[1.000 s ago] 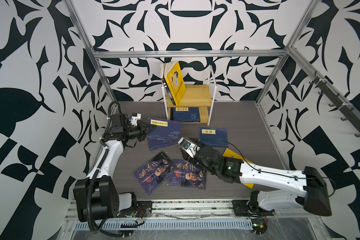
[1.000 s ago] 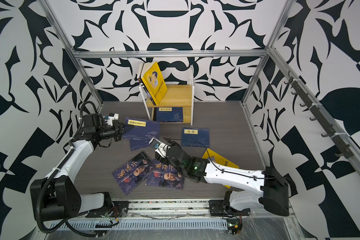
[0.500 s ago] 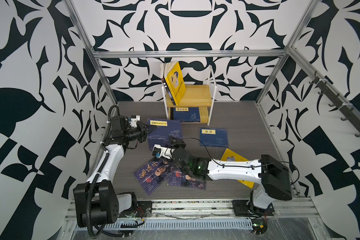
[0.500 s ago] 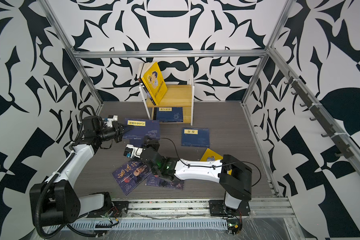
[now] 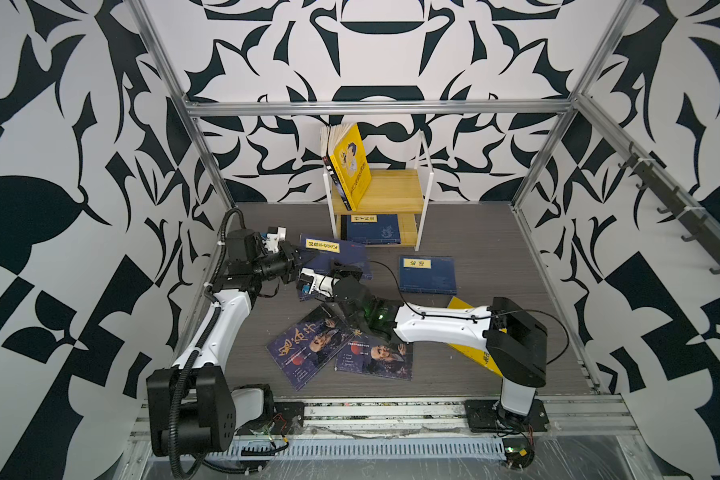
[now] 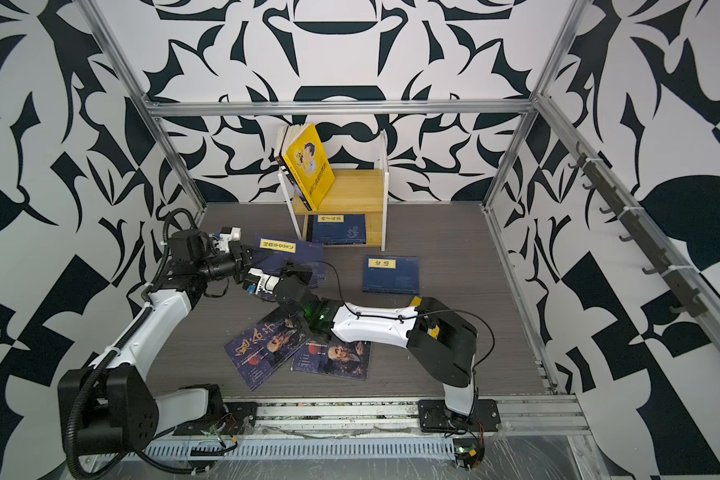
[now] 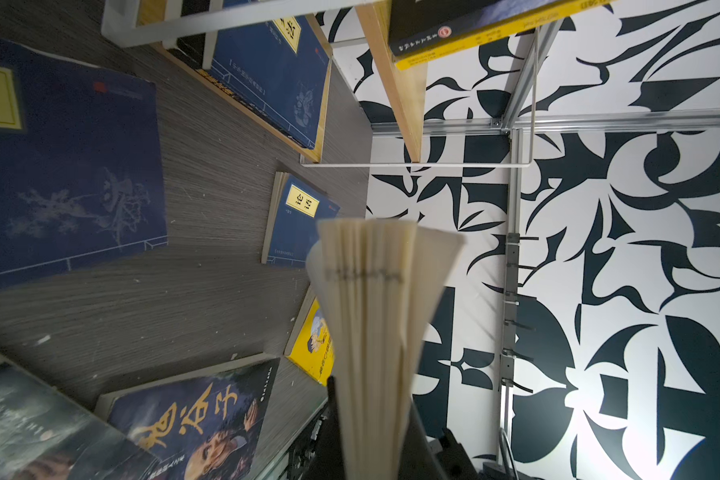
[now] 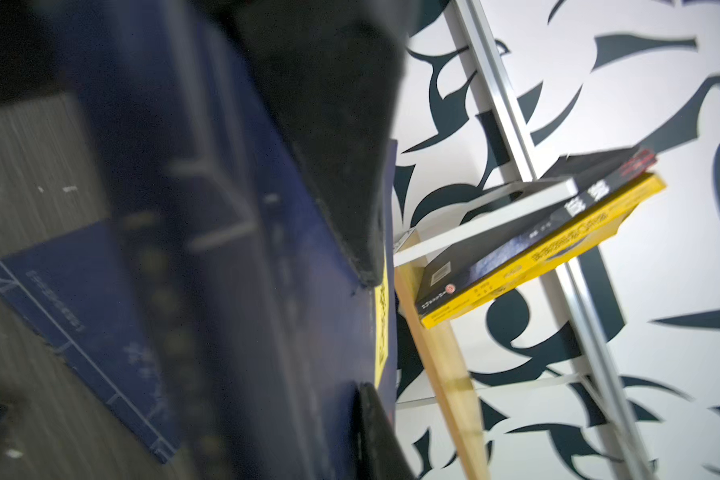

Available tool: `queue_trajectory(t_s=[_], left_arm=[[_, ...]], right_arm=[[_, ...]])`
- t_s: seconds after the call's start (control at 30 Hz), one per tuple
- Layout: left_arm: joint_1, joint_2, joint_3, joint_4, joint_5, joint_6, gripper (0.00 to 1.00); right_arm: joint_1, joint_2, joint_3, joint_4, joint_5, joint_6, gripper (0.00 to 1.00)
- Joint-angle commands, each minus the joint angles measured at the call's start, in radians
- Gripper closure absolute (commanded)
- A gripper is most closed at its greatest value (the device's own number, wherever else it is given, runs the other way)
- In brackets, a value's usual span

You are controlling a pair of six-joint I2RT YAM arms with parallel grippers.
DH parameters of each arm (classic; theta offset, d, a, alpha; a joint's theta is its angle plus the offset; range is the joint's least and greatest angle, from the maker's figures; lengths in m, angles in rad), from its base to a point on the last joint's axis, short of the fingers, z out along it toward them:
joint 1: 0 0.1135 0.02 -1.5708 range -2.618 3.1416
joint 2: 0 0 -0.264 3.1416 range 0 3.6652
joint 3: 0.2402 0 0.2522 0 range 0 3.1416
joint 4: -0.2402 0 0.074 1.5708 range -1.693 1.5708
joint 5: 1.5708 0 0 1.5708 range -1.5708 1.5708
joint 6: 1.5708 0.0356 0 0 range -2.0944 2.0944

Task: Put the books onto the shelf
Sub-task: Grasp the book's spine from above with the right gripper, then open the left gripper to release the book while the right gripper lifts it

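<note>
The right gripper (image 5: 345, 272) has swung from mid-floor across to the left and closed. Its wrist view is blurred, but it seems to pinch the lower edge of the navy book (image 5: 337, 254). The left gripper (image 5: 303, 262) clamps that book by one edge, tilted up off the floor (image 5: 474, 249), pages fanned. A second navy book (image 7: 59, 166) lies flat beneath. The shelf (image 5: 425, 183) stands at the back, a yellow book (image 5: 352, 166) leaning on its top board and a third navy book (image 5: 371, 228) on its lower one.
</note>
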Motion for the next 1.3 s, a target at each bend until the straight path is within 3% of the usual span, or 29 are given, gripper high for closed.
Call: queue_trajectory(t_s=[0.0,0.03,0.13,0.23,0.37,0.4,0.57,0.83,1.27], left_arm=[[-0.006,-0.034,-0.015,0.067,0.044,0.021,0.86],[-0.006,-0.033,-0.009,0.046,0.036,0.027,0.73],[-0.005,-0.039,-0.003,0.034,0.027,0.044,0.53],[0.006,-0.044,0.008,-0.011,0.009,0.098,0.39],[0.035,-0.047,0.04,-0.106,-0.037,0.195,0.3],[0.04,-0.047,0.052,-0.141,-0.05,0.234,0.24],[0.098,-0.056,0.087,-0.281,-0.151,0.396,0.16],[0.139,-0.037,0.146,-0.465,-0.442,0.697,0.05],[0.189,-0.048,0.141,-0.468,-0.449,0.73,0.03]], right_arm=[[-0.019,-0.013,0.039,0.027,0.011,0.005,0.99],[-0.02,-0.015,0.036,0.022,0.018,-0.007,1.0],[-0.021,-0.048,0.004,0.018,0.008,-0.023,1.0],[-0.026,-0.092,-0.029,-0.004,-0.019,-0.019,1.0],[-0.046,-0.152,-0.046,-0.12,-0.043,0.002,1.0],[-0.053,-0.177,-0.06,-0.148,-0.059,0.011,1.0],[-0.112,-0.305,-0.13,-0.263,-0.167,0.077,1.0],[-0.22,-0.392,-0.178,-0.403,-0.246,0.065,1.0],[-0.356,-0.269,-0.1,-0.358,-0.327,0.031,1.0]])
